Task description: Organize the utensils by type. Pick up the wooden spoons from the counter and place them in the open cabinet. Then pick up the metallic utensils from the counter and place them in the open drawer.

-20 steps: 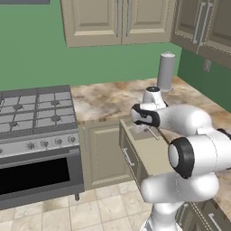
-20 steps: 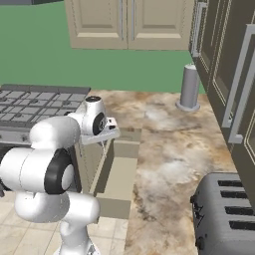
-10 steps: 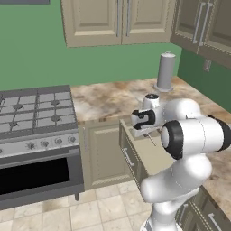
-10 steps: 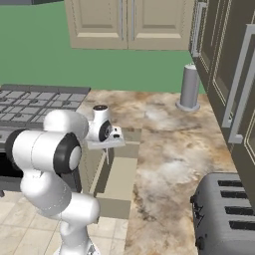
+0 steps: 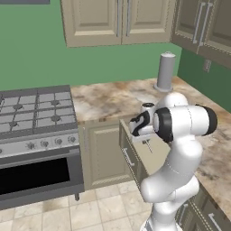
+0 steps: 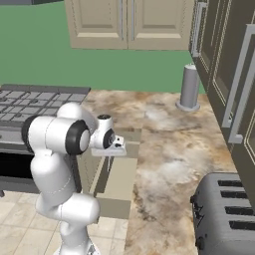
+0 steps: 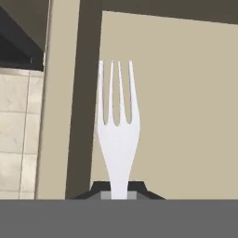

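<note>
Over the open drawer (image 7: 186, 102), a pale four-tined fork (image 7: 117, 125) hangs.

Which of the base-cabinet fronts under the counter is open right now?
The drawer beside the stove, pulled out under the gripper, whose jaws hold the fork over it. The door left of it sits flush.

The open drawer (image 5: 135, 151) sits mid-frame in the left base view, its bare beige floor free beneath the fork (image 7: 117, 135) (tines pointing down into it). The drawer's front wall, left of centre in the hand view, bounds that space. On the counter (image 6: 174, 149), a grey canister (image 6: 190, 87) upper right and a toaster (image 6: 226, 214) lower right stand out of the way.
</note>
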Robot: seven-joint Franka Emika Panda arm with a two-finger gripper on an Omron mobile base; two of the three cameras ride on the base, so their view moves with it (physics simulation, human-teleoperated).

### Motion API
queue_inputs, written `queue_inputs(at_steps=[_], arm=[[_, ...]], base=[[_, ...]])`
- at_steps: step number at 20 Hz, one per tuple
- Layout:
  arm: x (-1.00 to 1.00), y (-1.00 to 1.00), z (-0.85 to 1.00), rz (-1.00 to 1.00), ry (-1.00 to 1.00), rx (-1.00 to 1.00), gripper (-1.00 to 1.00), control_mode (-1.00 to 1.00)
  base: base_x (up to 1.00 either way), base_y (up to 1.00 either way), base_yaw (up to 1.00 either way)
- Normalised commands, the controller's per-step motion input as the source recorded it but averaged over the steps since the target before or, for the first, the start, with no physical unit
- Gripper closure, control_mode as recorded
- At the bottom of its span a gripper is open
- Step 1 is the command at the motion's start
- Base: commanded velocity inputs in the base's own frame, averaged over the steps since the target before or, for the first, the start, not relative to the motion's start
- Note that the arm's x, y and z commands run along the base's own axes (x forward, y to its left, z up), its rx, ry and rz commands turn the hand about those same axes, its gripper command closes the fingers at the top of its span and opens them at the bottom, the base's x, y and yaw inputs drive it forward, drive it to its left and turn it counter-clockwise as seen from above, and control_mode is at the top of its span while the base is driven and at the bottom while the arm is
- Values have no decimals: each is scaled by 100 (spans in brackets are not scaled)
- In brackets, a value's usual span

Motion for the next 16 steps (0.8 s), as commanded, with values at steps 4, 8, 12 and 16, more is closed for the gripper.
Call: queue_inputs(at_steps=[4, 8, 12, 16], arm=[[12, 0, -41, -14, 3, 3, 100, -100], [9, 0, -36, -13, 3, 3, 100, -100], [10, 0, -36, -9, 3, 1, 100, -100], [6, 0, -36, -6, 0, 0, 100, -100]], base=[[0, 0, 0], [0, 0, 0], [0, 0, 0], [0, 0, 0]])
